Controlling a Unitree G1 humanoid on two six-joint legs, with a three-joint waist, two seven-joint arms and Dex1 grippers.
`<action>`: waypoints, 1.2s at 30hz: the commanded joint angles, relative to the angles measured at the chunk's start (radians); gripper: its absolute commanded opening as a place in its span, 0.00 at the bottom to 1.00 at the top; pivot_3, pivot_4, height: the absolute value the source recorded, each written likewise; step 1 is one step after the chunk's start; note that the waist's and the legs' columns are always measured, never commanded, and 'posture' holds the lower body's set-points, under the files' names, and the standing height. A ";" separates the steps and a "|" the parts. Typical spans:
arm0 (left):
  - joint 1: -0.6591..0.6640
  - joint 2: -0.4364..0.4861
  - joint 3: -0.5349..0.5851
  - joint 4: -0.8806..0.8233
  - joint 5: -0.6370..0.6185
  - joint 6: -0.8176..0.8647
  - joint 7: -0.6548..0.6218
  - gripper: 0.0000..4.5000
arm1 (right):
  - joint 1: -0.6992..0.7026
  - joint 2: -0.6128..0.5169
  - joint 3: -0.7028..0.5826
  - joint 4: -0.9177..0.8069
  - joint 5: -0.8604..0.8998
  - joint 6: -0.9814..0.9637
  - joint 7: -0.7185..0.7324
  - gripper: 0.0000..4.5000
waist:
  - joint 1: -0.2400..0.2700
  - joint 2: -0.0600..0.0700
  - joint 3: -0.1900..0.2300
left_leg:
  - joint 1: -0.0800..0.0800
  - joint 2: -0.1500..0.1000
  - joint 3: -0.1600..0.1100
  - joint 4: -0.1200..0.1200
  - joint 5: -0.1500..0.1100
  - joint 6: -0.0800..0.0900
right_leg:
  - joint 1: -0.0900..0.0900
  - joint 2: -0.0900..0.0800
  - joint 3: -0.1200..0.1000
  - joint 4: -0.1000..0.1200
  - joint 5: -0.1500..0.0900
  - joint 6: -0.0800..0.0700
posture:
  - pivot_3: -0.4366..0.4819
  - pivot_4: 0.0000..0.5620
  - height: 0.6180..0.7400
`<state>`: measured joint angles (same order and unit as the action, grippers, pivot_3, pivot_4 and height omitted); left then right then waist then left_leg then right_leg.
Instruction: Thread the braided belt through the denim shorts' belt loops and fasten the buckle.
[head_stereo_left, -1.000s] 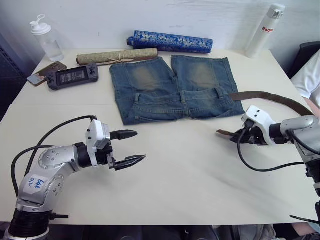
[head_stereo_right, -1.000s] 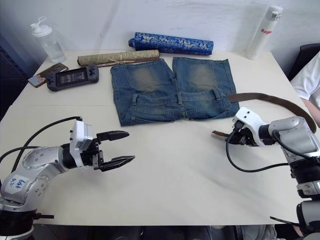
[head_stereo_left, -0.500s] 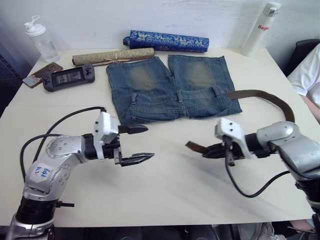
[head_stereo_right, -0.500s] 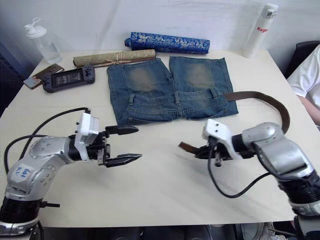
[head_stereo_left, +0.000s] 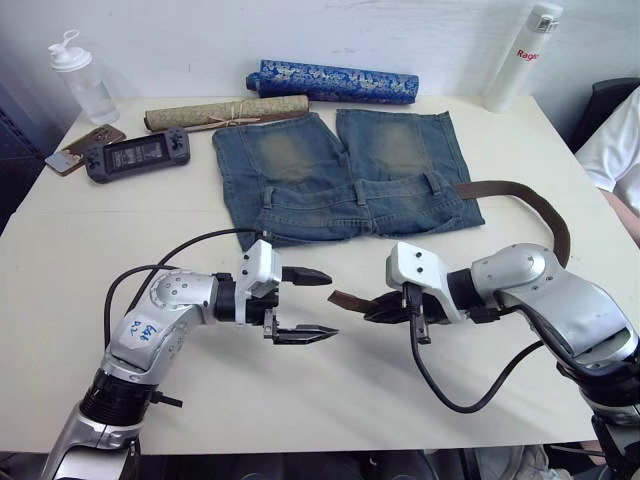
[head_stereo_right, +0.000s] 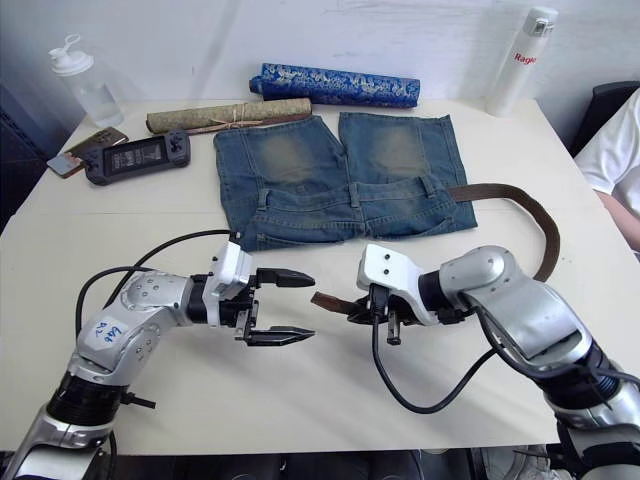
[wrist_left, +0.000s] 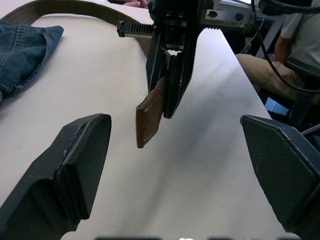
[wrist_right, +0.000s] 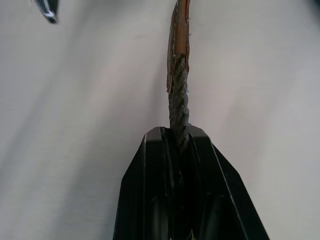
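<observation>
Over the last second the right hand (head_stereo_left: 375, 308) has travelled from the right edge of the white worktop (head_stereo_left: 350, 400) toward its middle, drawing the brown leather tip of the long dark-brown braided belt (head_stereo_left: 520, 195) with it, while the left hand (head_stereo_left: 318, 305) has advanced from the left to meet it. The two hands now face each other in front of the faded blue denim shorts (head_stereo_left: 345, 175), which lie flat with the waistband toward the robot. The right hand's fingers are clamped together on the strap just behind the tip, which projects edge-up from between them, as the right wrist view shows. The left hand's fingers stand apart, side by side, with the tip (wrist_left: 150, 117) just short of the gap between them and not yet touching either finger. The rest of the strap trails from the right hand in a curve along the right side of the worktop and returns to the right end of the waistband. The belt loops (head_stereo_left: 365, 192) carry no strap across the front, so threading appears unstarted. This arrangement suggests a handover or a regrasp of the tip before it is fed into the first loop. The buckle cannot be made out.
</observation>
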<state>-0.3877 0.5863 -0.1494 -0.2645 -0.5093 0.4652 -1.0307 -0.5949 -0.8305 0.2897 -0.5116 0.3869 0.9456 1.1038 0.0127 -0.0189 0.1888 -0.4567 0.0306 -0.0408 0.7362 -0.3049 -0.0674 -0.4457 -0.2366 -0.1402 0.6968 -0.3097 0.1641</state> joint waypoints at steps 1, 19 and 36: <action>-0.019 -0.015 -0.009 0.008 0.014 -0.026 -0.011 1.00 | -0.007 -0.013 -0.015 -0.053 0.024 0.007 -0.010 0.01 | 0.000 0.000 0.000 | 0.000 0.000 0.000 0.000 0.000 0.000 | 0.000 0.000 0.000 0.000 0.000 0.000 | 0.48 0.27 0.22; -0.025 -0.064 -0.023 0.023 0.027 -0.020 -0.016 0.01 | 0.021 -0.016 -0.015 -0.079 0.052 0.010 -0.052 0.00 | -0.003 0.000 0.000 | 0.000 0.000 0.000 0.000 0.000 0.000 | 0.000 0.000 0.000 0.000 0.000 0.000 | 0.48 0.27 0.22; 0.096 -0.242 0.137 -0.086 -0.248 0.295 0.283 0.00 | 0.212 0.152 -0.685 -0.064 0.508 0.309 -0.280 1.00 | 0.013 -0.001 0.000 | 0.000 0.000 0.000 0.000 0.000 0.000 | 0.001 0.000 0.000 0.001 0.002 0.002 | 0.48 0.27 0.22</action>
<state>-0.2908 0.3634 -0.0551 -0.2952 -0.6790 0.7185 -0.8066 -0.3997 -0.6996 -0.2802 -0.5485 0.7556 1.1850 0.8517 0.0255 -0.0195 0.1887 -0.4570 0.0305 -0.0408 0.7361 -0.3048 -0.0671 -0.4442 -0.2366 -0.1402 0.6976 -0.3080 0.1657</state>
